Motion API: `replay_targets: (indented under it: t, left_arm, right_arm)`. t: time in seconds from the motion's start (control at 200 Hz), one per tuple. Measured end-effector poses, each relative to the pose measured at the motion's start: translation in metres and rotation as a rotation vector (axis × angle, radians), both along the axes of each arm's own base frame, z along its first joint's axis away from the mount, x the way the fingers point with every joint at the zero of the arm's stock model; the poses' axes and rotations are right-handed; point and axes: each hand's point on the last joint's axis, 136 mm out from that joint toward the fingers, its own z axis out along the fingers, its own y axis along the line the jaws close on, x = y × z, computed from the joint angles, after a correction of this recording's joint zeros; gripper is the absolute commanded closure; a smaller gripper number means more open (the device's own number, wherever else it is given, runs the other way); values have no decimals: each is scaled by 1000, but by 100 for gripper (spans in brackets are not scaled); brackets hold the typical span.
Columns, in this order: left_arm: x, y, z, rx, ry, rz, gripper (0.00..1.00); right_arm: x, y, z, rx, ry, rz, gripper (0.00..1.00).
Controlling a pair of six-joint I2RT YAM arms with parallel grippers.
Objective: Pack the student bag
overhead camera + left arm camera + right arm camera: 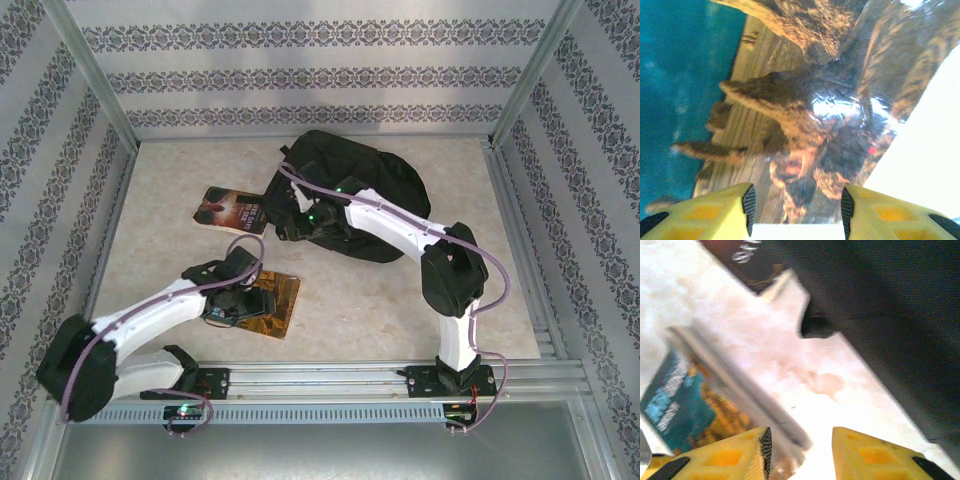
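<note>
The student bag [365, 185], black and soft, lies at the back middle of the table; its dark fabric [900, 315] fills the right of the right wrist view. A brown-and-teal book [278, 305] lies flat near the front. My left gripper [236, 298] hovers over it, open, and its yellow fingers [735, 210] stand apart above the animal picture on the cover [805, 115]. My right gripper [300, 222] sits at the bag's near left edge, open [800, 432], above bare table. The teal book's blurred page edge [740, 390] reaches toward its left finger.
A second book with a dark red cover [232, 210] lies left of the bag, and its corner [752, 262] shows beyond the right gripper. Metal frame rails [110, 180] and patterned walls close in the table on three sides.
</note>
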Motion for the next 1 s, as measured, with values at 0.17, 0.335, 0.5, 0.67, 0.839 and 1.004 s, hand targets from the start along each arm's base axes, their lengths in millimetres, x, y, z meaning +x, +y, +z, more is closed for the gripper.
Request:
replay_targets:
  t: [0.17,0.335,0.5,0.67,0.839,1.004]
  left_arm:
    - [-17,23,7,-12,-44,110,64]
    - [-42,51,-12,38,25,226,72]
    - [-52,65,-30,98,113,302,73]
    - [-49,68,-44,146,175,336,73]
    - [-46,68,-45,165,215,349,72]
    - [-44,67,-44,178,250,336,72]
  right_arm:
    - [-20,26,-4,43,29,89,59]
    - [-23,45,-33,34,90,127,52]
    - [-29,54,-64,5,147,147,49]
    - [-38,56,-84,-26,187,162,48]
    - [-51,50,-97,-63,209,193,48]
    - [-62,38,-111,-94,229,213,52]
